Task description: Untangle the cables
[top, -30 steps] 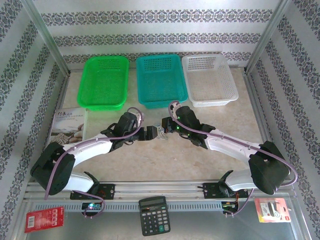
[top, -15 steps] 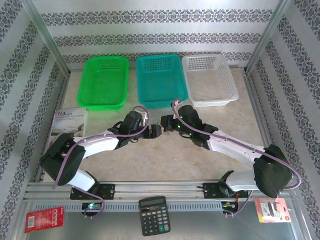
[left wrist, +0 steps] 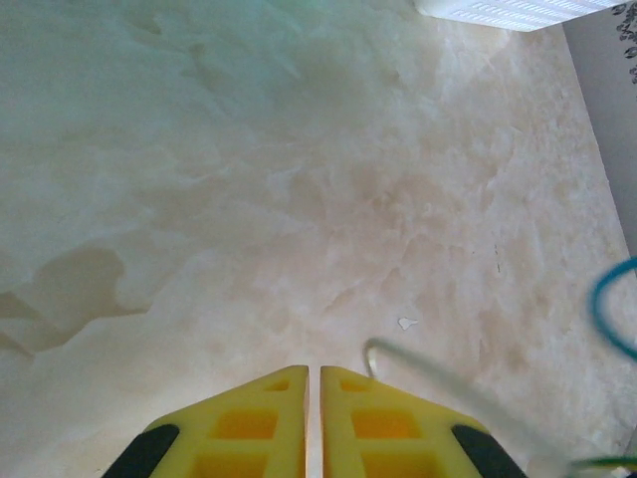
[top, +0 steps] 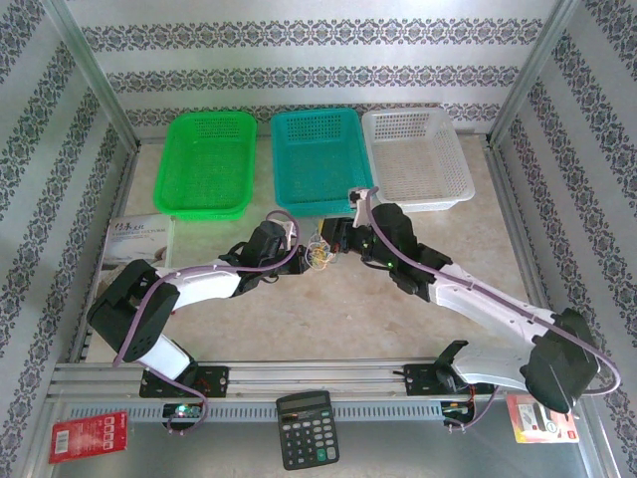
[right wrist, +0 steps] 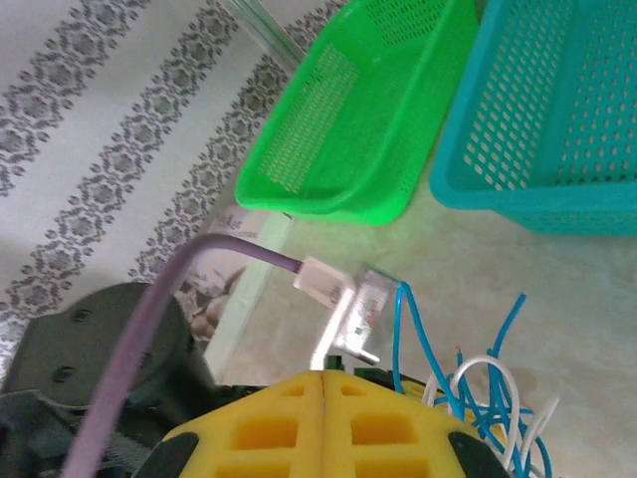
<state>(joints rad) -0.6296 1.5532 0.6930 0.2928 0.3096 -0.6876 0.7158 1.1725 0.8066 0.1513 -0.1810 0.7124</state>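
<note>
The cables (top: 318,255), a small clump of very thin curly wire strands in blue, white and yellowish gold, sit near the middle of the marbled beige table (top: 328,319). They lie somewhat toward its far edge, in front of the teal perforated plastic basket (top: 318,159) and between the two grippers.

The left gripper (top: 298,261) has its yellow jaws drawn almost together in the left wrist view (left wrist: 315,374), with nothing visible in the slit. A pale strand (left wrist: 448,383) runs just beside one finger. The right gripper (top: 336,238) has its jaws pressed flat together (right wrist: 323,376). Blue and white loops (right wrist: 478,418) rise just beside it, and I cannot tell whether any strand is pinched.

The wires look very light, springy and prone to snagging, so pulling hard would probably tighten the knot. A single free end or an outer loop seems the best place to hold, rather than the core.

The clump has no clear long axis. Its loops splay all ways, with a few loose blue ends pointing toward the teal basket, while the pale strand slants away from the left fingers.
</note>
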